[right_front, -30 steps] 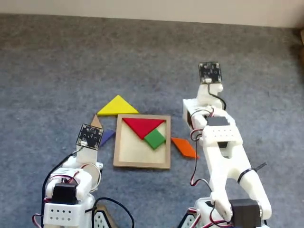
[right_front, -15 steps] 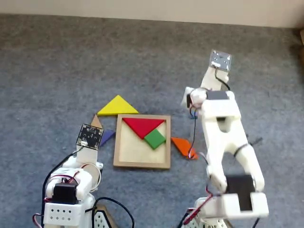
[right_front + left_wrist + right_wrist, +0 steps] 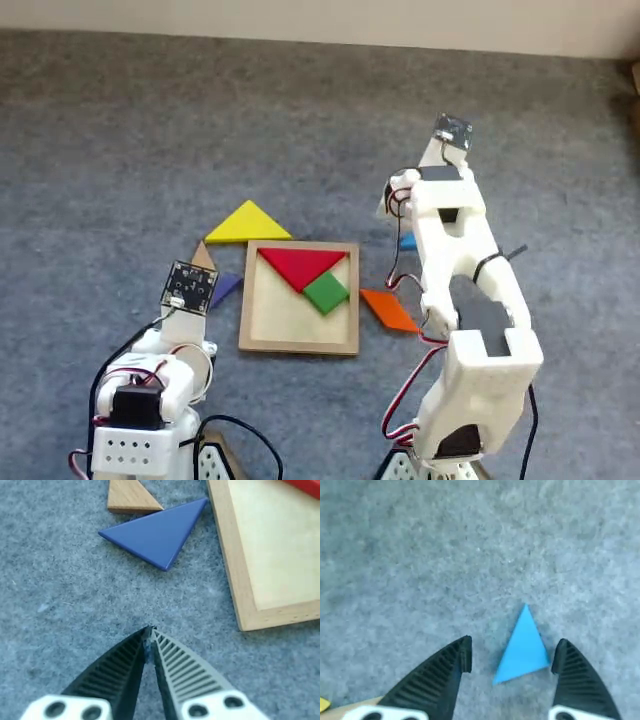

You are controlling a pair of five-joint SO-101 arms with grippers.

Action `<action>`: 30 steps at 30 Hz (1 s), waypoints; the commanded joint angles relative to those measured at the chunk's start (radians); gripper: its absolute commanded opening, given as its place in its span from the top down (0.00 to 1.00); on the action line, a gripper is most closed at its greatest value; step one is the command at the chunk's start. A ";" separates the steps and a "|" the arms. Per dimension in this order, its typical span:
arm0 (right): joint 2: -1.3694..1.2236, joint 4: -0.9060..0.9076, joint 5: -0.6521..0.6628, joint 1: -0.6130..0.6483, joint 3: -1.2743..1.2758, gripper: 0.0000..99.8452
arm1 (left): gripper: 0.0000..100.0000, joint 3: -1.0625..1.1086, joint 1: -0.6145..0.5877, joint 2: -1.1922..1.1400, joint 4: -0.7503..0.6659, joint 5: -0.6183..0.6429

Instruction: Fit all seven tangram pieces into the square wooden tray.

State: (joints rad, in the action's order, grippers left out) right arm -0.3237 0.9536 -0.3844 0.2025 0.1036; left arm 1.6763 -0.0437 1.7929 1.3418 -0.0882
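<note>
Right tool (image 3: 513, 647) spread, light blue triangle (image 3: 522, 650) lying between its tips, left tool (image 3: 150, 630) pressed together, near wooden tray (image 3: 225, 545).

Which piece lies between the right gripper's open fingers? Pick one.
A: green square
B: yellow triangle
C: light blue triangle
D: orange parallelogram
C: the right wrist view shows the light blue triangle flat on the carpet, framed by the right gripper with its fingers spread to either side.
</note>
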 commanded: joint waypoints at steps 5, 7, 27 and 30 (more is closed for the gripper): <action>-0.045 0.005 -0.012 -0.036 -0.114 0.74 | 1.00 0.019 -0.005 0.019 0.006 0.000; -0.073 0.005 -0.012 -0.042 -0.127 0.74 | 1.00 0.019 -0.005 0.019 0.006 0.000; -0.130 0.199 -0.012 -0.061 -0.165 0.89 | 1.00 0.019 -0.005 0.019 0.006 0.000; -0.128 0.252 -0.006 -0.084 -0.165 0.89 | 1.00 0.019 -0.005 0.019 0.006 0.000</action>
State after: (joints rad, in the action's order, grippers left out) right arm -0.4634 1.1454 -0.3890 0.1412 -0.0269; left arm 1.6763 -0.0437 1.7929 1.3418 -0.0882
